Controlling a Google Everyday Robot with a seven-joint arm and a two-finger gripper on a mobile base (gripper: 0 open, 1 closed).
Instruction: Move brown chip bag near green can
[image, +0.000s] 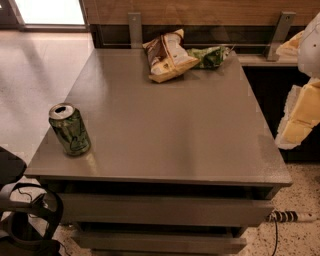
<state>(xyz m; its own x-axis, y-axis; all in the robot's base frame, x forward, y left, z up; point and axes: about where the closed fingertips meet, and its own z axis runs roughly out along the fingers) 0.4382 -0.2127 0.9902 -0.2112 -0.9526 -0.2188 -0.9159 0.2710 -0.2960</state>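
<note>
My pincer (299, 117) hangs off the right side of the worktop (170, 130), out past its edge and holding nothing. Only a pale, blocky part of it shows, but it is wide open.

The brown bag (165, 57) lies flat at the far edge, about mid-width, and its right corner touches or overlaps the green bag (210, 56). The can (70, 130) stands upright at the near left corner, well apart from both, with bare worktop between.

Nothing has been grasped, so I judge the whole carry lies ahead. My worries:

- The two bags touch. A reach from the right could catch the green bag first, or drag it along.
- The brown bag is glossy and slack. A shallow pinch may slip off it, or it may sag and sweep the worktop on the way over.
- The can sits close to the left and near edges. A bag set down too hard against it could tip it or push it off.
- Pushing down at the far edge could shove the brown bag over the back.
</note>
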